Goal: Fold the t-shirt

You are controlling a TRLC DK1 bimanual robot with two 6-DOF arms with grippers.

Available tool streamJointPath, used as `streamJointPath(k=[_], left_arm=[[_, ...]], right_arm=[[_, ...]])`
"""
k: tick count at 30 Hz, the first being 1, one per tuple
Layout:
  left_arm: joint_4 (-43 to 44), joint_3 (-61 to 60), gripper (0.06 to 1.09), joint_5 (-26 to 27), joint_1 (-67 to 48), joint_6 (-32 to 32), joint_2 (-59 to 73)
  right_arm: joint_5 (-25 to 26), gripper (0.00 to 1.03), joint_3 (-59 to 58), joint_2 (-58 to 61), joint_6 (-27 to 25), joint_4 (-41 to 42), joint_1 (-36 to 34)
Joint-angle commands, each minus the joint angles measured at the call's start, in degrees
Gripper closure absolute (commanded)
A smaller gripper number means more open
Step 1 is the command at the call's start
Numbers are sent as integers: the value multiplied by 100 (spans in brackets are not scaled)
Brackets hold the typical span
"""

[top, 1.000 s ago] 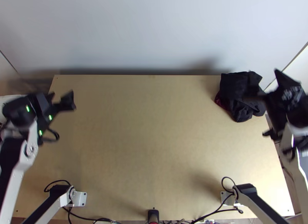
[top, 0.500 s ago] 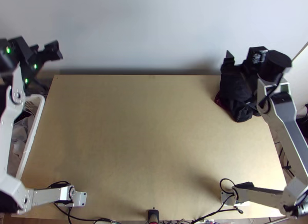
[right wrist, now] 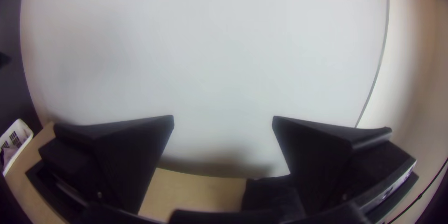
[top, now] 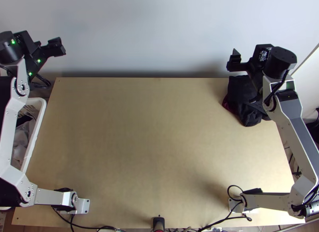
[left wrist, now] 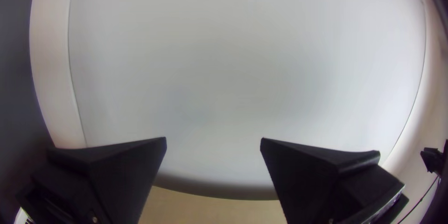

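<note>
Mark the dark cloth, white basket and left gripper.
Dark cloth (top: pixel 240 97): top view, bunched upper part.
White basket (top: pixel 36 131): top view, rim along the table.
Left gripper (left wrist: pixel 213 140): left wrist view, midway between fingertips.

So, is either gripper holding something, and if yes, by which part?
Nothing is held: the left gripper and the right gripper both stand open and empty.
</note>
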Motion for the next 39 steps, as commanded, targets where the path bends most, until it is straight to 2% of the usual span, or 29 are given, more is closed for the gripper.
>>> streamJointPath(k=[1,7,21,24,28,39], left_arm=[[0,-335,11,6,239,149,-153],[-35,-722,11,6,1267,158,-241],[299,-3552,11,58,3922,1432,-874],[299,-3816,11,76,4265,1643,-848],[299,-4088,11,348,4660,2030,-839],[457,-4440,11,436,5504,2733,-206]], right_arm=[[121,5,-73,-26,52,-17,188],[209,5,-231,-52,8,-9,267],[227,5,-512,-175,-97,27,346],[236,5,-635,-228,-115,53,407],[236,5,-758,-307,-132,62,460],[244,5,-1250,-720,-229,71,469]])
